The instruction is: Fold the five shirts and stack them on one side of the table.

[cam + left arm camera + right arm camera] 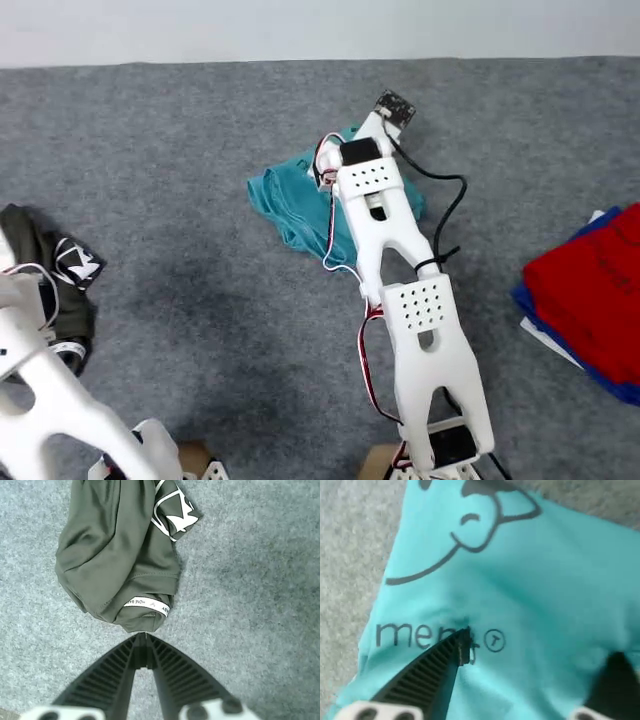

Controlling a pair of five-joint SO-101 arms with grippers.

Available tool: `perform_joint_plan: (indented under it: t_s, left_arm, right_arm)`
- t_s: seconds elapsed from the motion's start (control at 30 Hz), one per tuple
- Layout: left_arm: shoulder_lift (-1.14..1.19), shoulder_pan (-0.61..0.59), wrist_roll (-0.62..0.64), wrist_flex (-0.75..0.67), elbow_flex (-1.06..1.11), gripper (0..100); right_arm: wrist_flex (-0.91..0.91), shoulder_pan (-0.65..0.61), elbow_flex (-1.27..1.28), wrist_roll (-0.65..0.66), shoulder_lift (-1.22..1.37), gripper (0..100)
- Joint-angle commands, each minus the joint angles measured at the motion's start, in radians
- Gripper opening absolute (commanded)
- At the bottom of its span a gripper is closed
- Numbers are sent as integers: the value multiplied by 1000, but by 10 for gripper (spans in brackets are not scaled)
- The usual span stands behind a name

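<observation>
At the left edge of the desk (pixel 170 120) a crumpled dark green shirt (pixel 115 555) lies; the left end effector (pixel 145 639) sits just short of its hem, fingers together and empty. Mid-desk, toward the far edge, the teal shirt (pixel 295 205) lies bunched. The right end effector (pixel 538 647) is spread apart over it, one fingertip (pixel 460 642) touching the fabric. At the right edge a red shirt (pixel 590 285) rests on a blue shirt (pixel 528 298).
</observation>
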Motion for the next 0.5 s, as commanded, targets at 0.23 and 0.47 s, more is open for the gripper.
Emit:
perform_joint_plan:
  t_s: [0.23,0.47]
  left_arm:
    - [-21,-6,-9,-15,-4,4]
    - [-21,-3,-5,-15,-4,4]
  right_arm:
    - [12,77,-55,17,-7,24]
    - [219,108,-341,117,-38,9]
